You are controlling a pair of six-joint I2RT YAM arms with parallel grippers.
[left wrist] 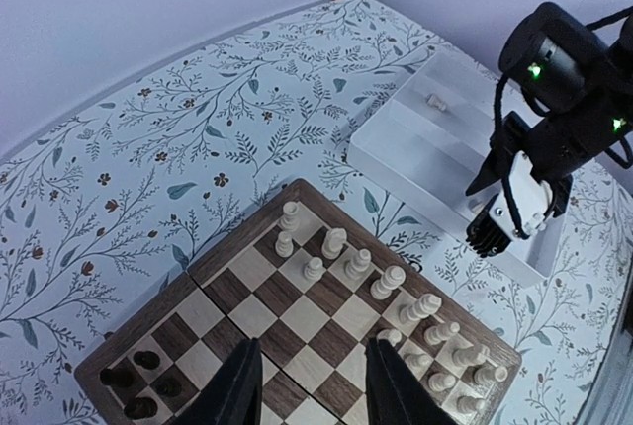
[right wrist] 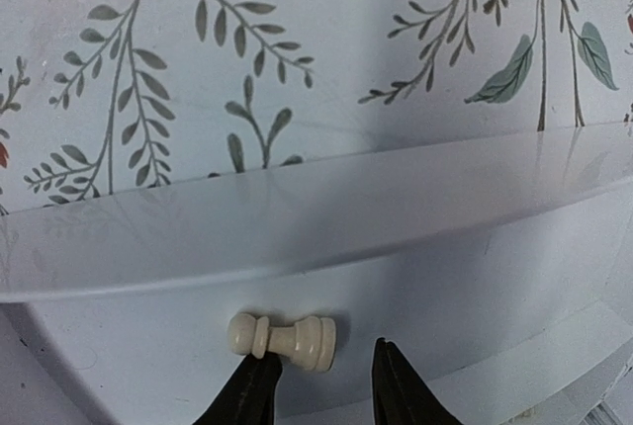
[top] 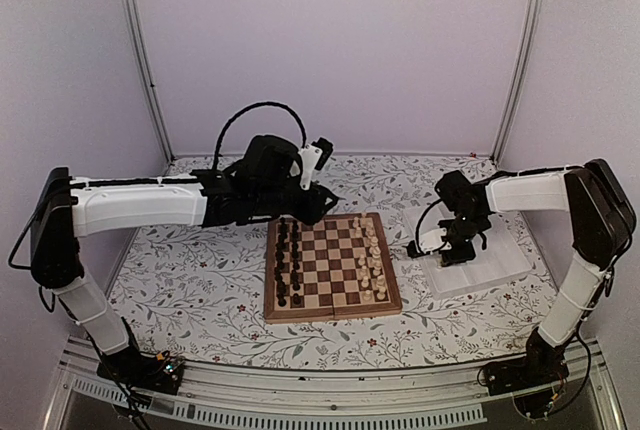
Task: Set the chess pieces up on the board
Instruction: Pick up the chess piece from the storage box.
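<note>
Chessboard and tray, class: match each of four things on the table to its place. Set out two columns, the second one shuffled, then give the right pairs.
Things
1. dark pieces
2. standing cream pieces
3. lying cream pawn
4. white tray

Places
A. on the flowered cloth, right of the board
B. on the board's left files
C. inside the tray
D. on the board's right files

Pairs: 1-B, 2-D, 3-C, 4-A
</note>
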